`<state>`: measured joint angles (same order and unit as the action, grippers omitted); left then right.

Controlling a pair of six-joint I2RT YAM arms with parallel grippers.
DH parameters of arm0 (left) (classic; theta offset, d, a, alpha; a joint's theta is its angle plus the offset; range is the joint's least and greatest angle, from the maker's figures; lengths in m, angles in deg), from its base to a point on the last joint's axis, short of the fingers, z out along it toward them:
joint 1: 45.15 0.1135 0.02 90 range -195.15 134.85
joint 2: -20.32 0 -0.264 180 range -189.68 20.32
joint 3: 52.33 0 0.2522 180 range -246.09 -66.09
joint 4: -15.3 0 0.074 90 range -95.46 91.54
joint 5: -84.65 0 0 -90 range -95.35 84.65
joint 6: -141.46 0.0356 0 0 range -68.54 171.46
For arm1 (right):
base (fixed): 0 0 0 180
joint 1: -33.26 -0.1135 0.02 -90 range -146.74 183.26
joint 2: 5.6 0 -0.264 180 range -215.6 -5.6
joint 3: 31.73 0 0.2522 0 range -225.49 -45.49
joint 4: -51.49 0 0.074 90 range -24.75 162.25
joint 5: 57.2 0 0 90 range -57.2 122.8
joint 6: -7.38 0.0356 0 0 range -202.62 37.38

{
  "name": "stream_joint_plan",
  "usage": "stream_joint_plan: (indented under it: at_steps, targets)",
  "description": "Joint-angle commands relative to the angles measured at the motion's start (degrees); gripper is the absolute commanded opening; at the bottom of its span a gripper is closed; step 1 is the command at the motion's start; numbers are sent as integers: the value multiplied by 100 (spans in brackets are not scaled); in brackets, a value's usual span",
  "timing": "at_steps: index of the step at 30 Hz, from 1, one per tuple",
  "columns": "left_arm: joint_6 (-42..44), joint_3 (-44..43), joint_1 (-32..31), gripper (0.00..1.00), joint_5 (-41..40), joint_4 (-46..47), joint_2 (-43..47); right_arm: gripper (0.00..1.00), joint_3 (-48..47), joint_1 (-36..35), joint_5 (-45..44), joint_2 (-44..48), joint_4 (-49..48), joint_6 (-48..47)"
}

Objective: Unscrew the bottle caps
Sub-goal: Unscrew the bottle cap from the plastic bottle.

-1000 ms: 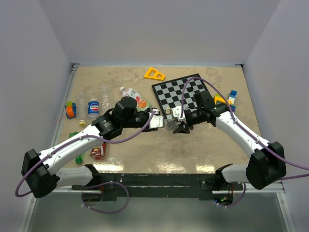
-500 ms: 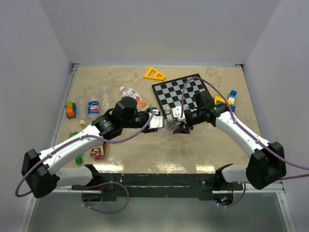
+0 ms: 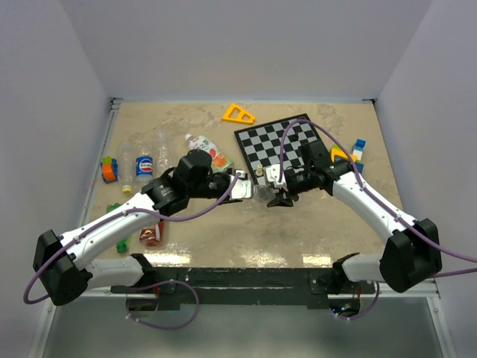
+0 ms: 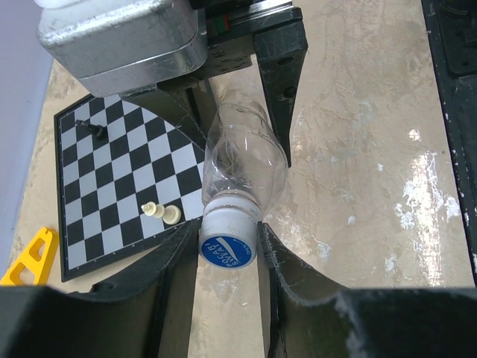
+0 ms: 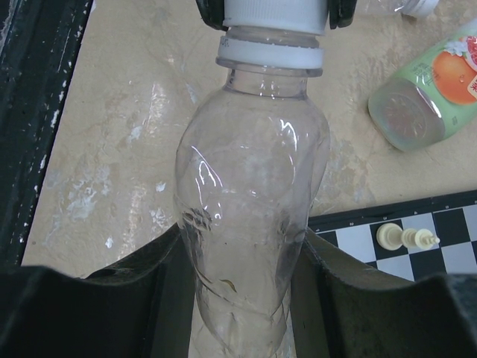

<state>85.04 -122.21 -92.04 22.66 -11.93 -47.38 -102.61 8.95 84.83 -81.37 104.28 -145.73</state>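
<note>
A clear unlabelled bottle [image 3: 262, 191] [image 5: 250, 216] is held tilted above the table between both arms. My right gripper [image 5: 242, 298] [image 3: 277, 195] is shut on its body, and the plastic is dented where the fingers press. The bottle's cap [image 4: 227, 240] is white with a blue printed top. It sits between the fingers of my left gripper [image 4: 227, 257] [image 3: 246, 188], which touch it on both sides. In the right wrist view the cap [image 5: 276, 11] shows at the top edge with the left gripper's black fingers on either side.
A chessboard [image 3: 279, 142] with small pieces [image 4: 160, 212] lies behind the held bottle. A green-orange labelled bottle [image 3: 212, 153] lies left of it, and a yellow triangle [image 3: 238, 113] at the back. More bottles [image 3: 144, 165] and toy blocks [image 3: 109, 170] are at the far left, with blocks [image 3: 359, 147] at the right.
My left gripper's fingers have drawn in against the cap. Both arms and the bottle have stayed in the same place.
</note>
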Motion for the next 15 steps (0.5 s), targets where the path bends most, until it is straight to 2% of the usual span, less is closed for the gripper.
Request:
stream_joint_plan:
  at_steps: [1, 2, 3, 8, 12, 15]
  targets:
    - [78, -180, 22, 10, 170, 3, -15, 0, -150, 6, 176, -8, 0, -70]
    - [43, -180, 22, 2, 170, 3, 2, 0, -150, 6, 176, 0, -9, -70]
    - [-18, -180, 22, 0, 170, 20, 11, 0, -159, 6, 176, 1, 0, -70]
    - [-878, -110, 22, 0, 21, 187, 152, 0, -150, 6, 158, 1, 0, -70]
    - [-2396, 22, 23, 0, -146, 512, 345, 0, -150, 6, 167, 9, 0, -70]
    - [-3653, 13, 23, 0, -576, 592, 416, 0, -141, 6, 167, 1, 0, -78]
